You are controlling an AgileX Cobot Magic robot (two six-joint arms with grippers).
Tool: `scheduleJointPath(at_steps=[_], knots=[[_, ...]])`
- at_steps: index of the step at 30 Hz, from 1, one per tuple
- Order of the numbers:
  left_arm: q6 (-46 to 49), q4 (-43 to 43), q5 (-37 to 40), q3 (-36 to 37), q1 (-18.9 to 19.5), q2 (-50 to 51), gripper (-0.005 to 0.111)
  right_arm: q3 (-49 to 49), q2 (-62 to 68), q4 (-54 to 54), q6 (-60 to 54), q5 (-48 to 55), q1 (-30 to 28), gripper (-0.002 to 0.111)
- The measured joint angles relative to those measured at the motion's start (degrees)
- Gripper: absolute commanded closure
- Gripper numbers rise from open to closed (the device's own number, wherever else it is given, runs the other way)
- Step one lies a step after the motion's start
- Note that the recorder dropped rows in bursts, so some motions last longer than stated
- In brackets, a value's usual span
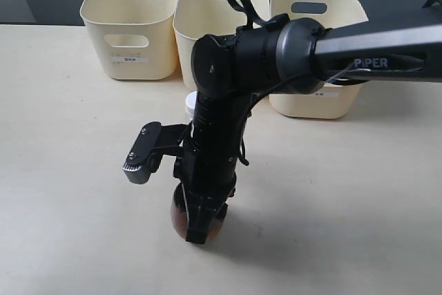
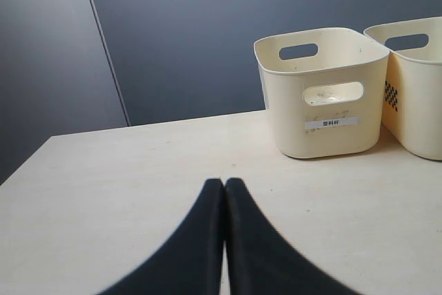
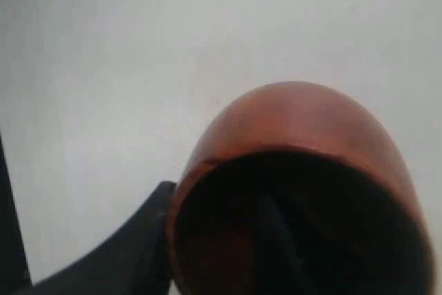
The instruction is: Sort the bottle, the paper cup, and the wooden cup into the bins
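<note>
The rounded dark brown wooden cup (image 1: 181,215) sits on the pale tabletop (image 1: 62,170) near its front edge, well apart from the three cream-yellow plastic bins (image 1: 131,22) at the back; whether its long axis is fully upright cannot be confirmed. The right gripper (image 1: 197,229) pinches the cup wall, one finger (image 3: 276,240) inside the dark mouth and one outside. The left gripper (image 2: 224,183) hovers with fingers pressed together, holding nothing.
</note>
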Motion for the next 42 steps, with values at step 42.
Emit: scheduleJointPath(at_steps=[42], knots=[[0.0,0.0,0.0,0.0,0.0,0.0,0.107,0.17,-23.76,-3.54,-1.72,1.82,0.0,0.108]])
